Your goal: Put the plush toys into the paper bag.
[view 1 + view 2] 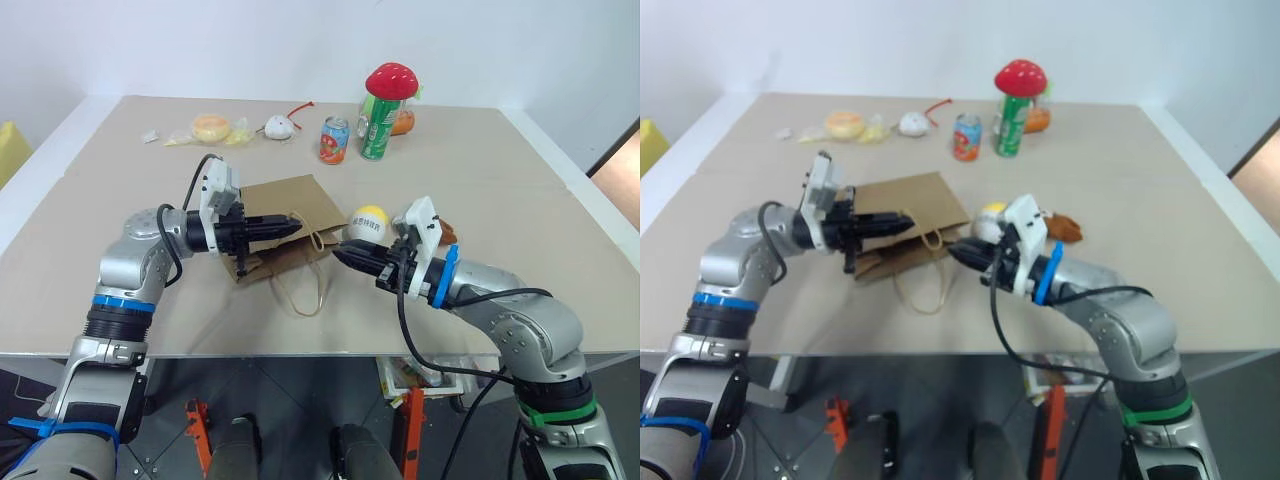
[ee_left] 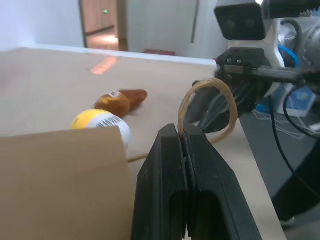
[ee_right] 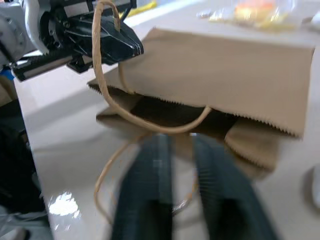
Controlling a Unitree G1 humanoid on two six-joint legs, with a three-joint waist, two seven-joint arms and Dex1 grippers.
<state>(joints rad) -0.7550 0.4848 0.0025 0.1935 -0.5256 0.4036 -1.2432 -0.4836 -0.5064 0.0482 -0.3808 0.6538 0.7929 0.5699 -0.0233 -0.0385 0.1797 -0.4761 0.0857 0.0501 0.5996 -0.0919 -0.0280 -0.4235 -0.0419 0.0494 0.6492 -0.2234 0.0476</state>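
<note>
On the table, seen from the head, the paper bag (image 1: pixel 285 225) is lying flat. Both plush toys, the white ball (image 1: pixel 368 222) and the brown bear (image 2: pixel 122 100), are waiting outside.

Along its wrist view, the left tool (image 2: pixel 182 145) is pinching one handle (image 2: pixel 206 107).

Toward the bag mouth, the right tool (image 3: pixel 177 150) is probably closing, empty.

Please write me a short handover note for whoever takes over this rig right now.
Left gripper: jaws shut on the upper handle of the paper bag.
Right gripper: at the bag's mouth; jaw state unclear in the frames.
Paper bag lies on its side on the table.
White-and-yellow plush ball and brown plush animal lie on the table beside the bag.
Done: one bag handle grasped.
Left: put both plush toys into the bag.
</note>
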